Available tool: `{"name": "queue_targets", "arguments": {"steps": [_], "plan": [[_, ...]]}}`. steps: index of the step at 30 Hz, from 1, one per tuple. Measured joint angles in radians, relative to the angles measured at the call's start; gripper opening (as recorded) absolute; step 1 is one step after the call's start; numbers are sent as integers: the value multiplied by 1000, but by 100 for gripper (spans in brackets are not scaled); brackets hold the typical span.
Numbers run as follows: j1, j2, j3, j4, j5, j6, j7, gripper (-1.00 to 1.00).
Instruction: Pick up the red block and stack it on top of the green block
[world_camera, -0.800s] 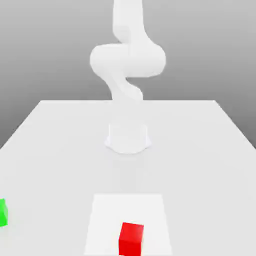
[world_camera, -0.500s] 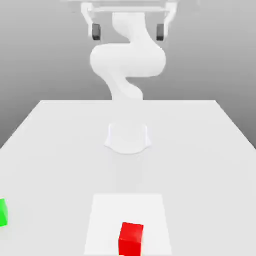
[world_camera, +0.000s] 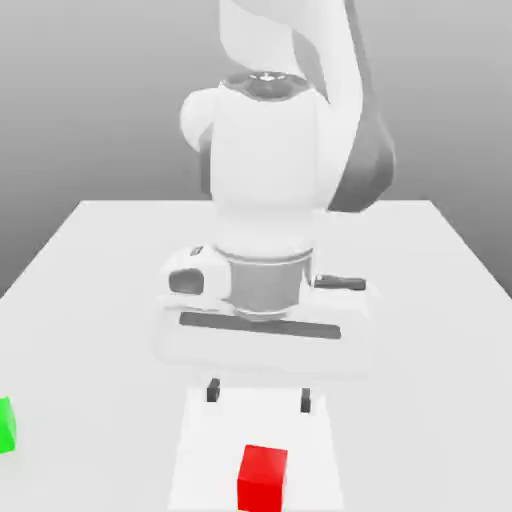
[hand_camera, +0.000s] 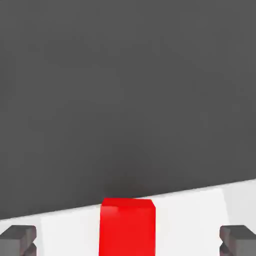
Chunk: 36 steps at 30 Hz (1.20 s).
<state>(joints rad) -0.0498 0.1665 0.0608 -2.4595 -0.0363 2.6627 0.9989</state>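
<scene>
At the exterior view's far left you have the green block (world_camera: 5, 424), sitting on the table (world_camera: 90, 290) and cut off by the frame edge, so only a sliver of it shows. Moving right, the red block (world_camera: 263, 478) rests near the front edge on a paler square patch (world_camera: 205, 440), well apart from the green one. The gripper (world_camera: 259, 396) hangs above and just behind the red block, its two dark fingertips (world_camera: 212, 391) spread wide, wider than the block, with nothing between them. In the hand view you see the red block (hand_camera: 127, 227) centred between the two finger ends (hand_camera: 20, 239), which sit well clear on either side. You are in the approach step, judging by this: the grasp is not yet made and the block is untouched on the table. Next you will need to bring the hand down, keeping the block centred, until the fingers straddle its sides, then close, lift and carry it left to the green block. How high the fingertips are above the block is hard to judge; they look clear of it, probably with some descent left. The bulky wrist and arm (world_camera: 270, 160) hide the table behind them, and the red block's lower part is cut off in both views.
</scene>
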Motion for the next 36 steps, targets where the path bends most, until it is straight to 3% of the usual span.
{"name": "queue_targets", "arguments": {"steps": [5,6,13,18,31,35,36], "plan": [[10,181,-12,14,-12,131,17,0],[13,212,-16,18,-16,157,20,-100],[15,217,-17,19,-16,161,21,-100],[-1,67,-7,-3,7,33,6,-100],[-342,58,-318,119,138,-110,44,-100],[-403,167,-318,142,212,-27,7,-100],[-413,197,-307,144,228,0,-4,100]]}}
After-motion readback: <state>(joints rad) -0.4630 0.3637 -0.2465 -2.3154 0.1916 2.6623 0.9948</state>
